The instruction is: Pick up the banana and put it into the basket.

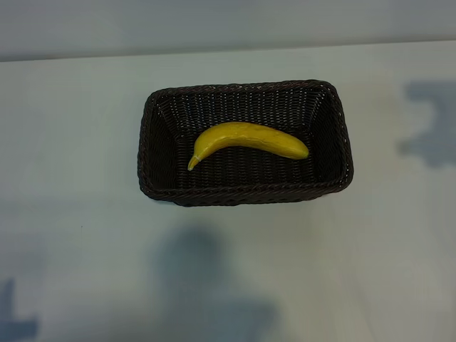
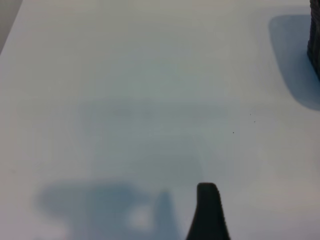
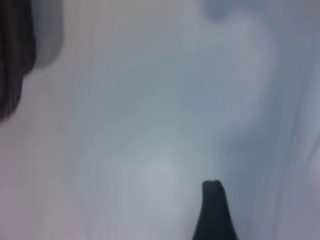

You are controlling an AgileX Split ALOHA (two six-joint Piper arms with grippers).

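Both tools hang parted over bare table, gripping nothing; banana (image 1: 249, 140) lies inside basket (image 1: 153, 142).

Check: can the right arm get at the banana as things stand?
Probably yes. The banana lies uncovered inside the open-topped basket, nothing over it. The basket's walls likely rule out a side approach, so it would need to come from above.

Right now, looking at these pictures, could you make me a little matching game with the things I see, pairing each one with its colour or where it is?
Things:
1. banana
2. basket
3. table
4. left hand

Matches:
A. dark brown, woven
B. pale and bare, carrying everything
C. bright yellow, lying inside the basket
D. over empty tabletop, holding nothing

Pairs: 1-C, 2-A, 3-B, 4-D
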